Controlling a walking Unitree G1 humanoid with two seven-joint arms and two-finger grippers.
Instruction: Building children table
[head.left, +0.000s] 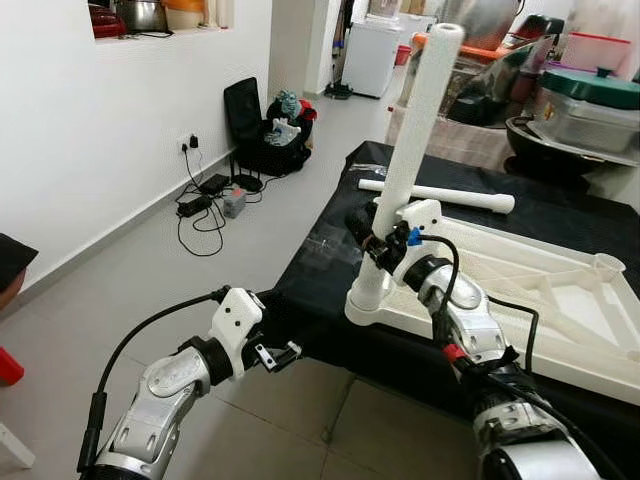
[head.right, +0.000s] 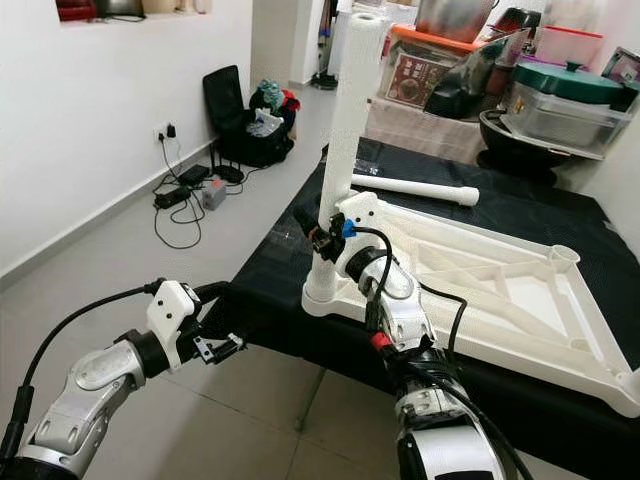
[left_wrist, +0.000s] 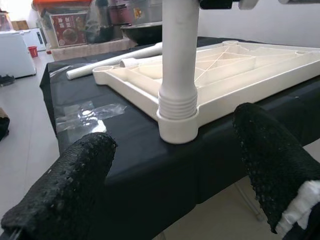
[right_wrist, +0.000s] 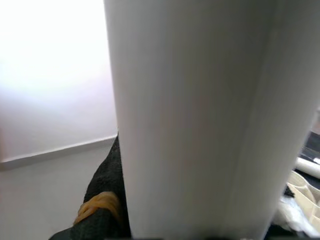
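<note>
A white tabletop (head.left: 560, 300) lies upside down on a black-covered surface (head.left: 320, 270). One white table leg (head.left: 415, 130) stands upright, slightly tilted, in the near-left corner socket (left_wrist: 177, 127). My right gripper (head.left: 372, 238) is shut on this leg just above the socket; the leg (right_wrist: 195, 115) sits close before the right wrist camera. A second white leg (head.left: 440, 193) lies flat on the black cloth beyond the tabletop. My left gripper (head.left: 280, 355) is open, low beside the covered surface's near edge, its black fingers (left_wrist: 75, 185) facing the socket from a short distance.
A white wall runs along the left, with cables and a power strip (head.left: 205, 205) on the tiled floor. A black bag with clothes (head.left: 262, 135) stands further back. Pots and lidded containers (head.left: 590, 100) crowd the back right. A white appliance (head.left: 372, 55) stands in the far doorway.
</note>
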